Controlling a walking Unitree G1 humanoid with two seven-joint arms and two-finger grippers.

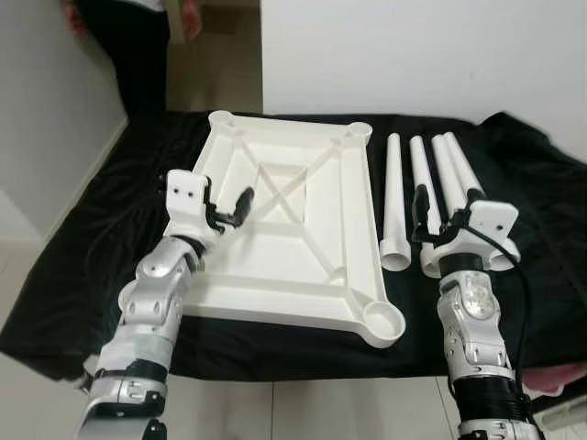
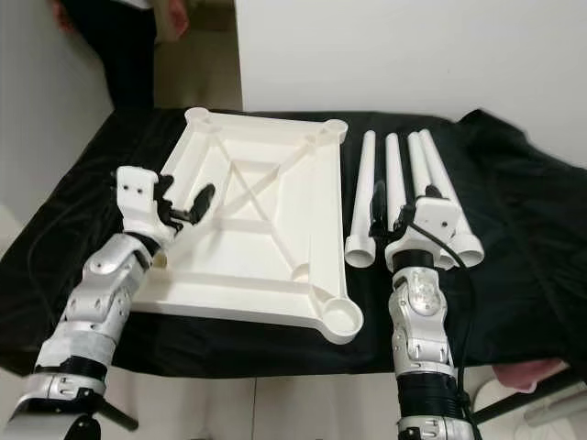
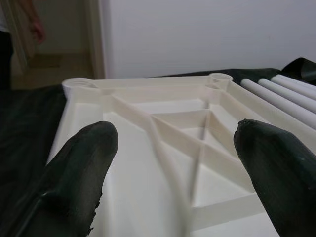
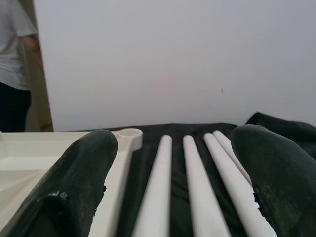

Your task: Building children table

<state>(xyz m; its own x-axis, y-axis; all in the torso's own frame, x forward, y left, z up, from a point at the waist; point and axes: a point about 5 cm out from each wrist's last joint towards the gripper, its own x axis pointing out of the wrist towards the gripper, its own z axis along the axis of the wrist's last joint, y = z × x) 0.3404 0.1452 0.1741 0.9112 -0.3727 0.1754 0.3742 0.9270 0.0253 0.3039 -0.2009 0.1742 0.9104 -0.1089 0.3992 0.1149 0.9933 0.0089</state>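
Both claws spread empty, right claw (image 1: 438,223) over four white tapered plastic legs (image 1: 431,197); risk: round legs rolling toward 3 o'clock.

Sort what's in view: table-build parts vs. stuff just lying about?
Job:
- white tabletop, upside down, corner sockets facing up
- four white legs lying side by side to its right
- left gripper open over the tabletop
- right gripper open over the legs

Not job:
- black cloth underneath
- person standing behind
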